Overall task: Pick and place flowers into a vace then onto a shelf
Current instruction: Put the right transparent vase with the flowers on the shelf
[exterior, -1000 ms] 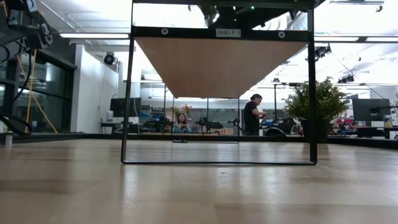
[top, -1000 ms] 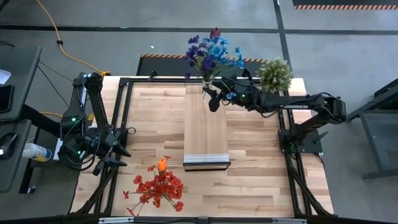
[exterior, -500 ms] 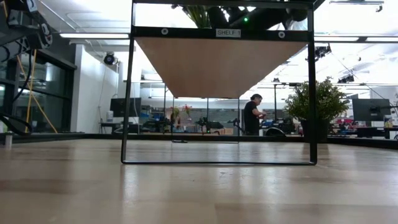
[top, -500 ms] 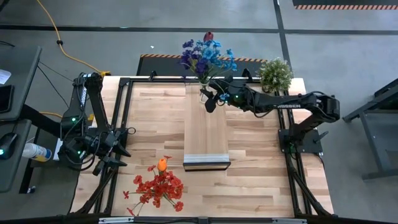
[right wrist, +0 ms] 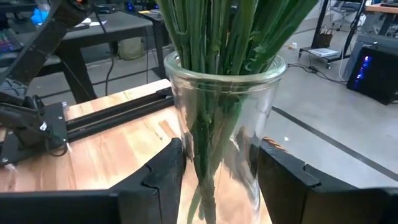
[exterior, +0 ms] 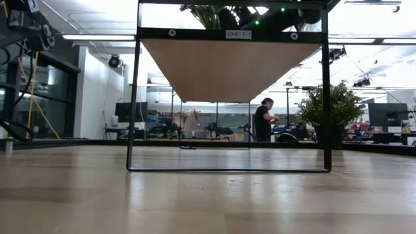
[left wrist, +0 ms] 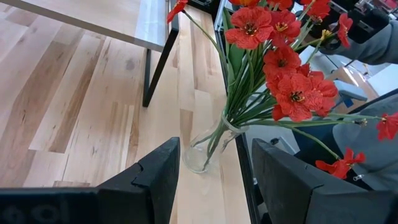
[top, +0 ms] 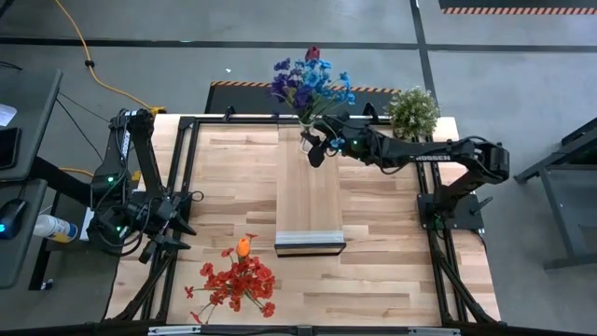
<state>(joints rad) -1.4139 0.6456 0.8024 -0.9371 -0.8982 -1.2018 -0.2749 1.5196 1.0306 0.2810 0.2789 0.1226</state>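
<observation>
A clear glass vase [right wrist: 227, 106] with green stems holds the blue, purple and maroon flowers [top: 308, 82]. It sits at the far end of the light-wood shelf [top: 310, 201], and my right gripper [top: 315, 138] is shut on it. Its stems [exterior: 208, 14] show above the shelf top in the low view. My left gripper [left wrist: 214, 180] waits open at the table's left side. It points at a second glass vase [left wrist: 204, 149] of red flowers [top: 238, 278] with one orange head, which rests on the tabletop near the near edge. My right gripper holds the vase by its lower body [right wrist: 191, 163], one finger [right wrist: 163, 177] on each side of the glass. The fingers come in level from the table's right side. The vase is upright. Its base is hidden, so I cannot tell whether it stands on the shelf.
A bushy pale-green potted plant [top: 412, 110] stands at the far edge, right of the shelf and close behind my right arm. The shelf's black legs [exterior: 132, 97] stand on the slatted tabletop [top: 392, 261]. People show in the room beyond.
My right gripper has carried the vase of blue flowers a little toward the table's left, over the shelf's far end, and has then stayed still. The stems have come into the low view above the shelf top.
</observation>
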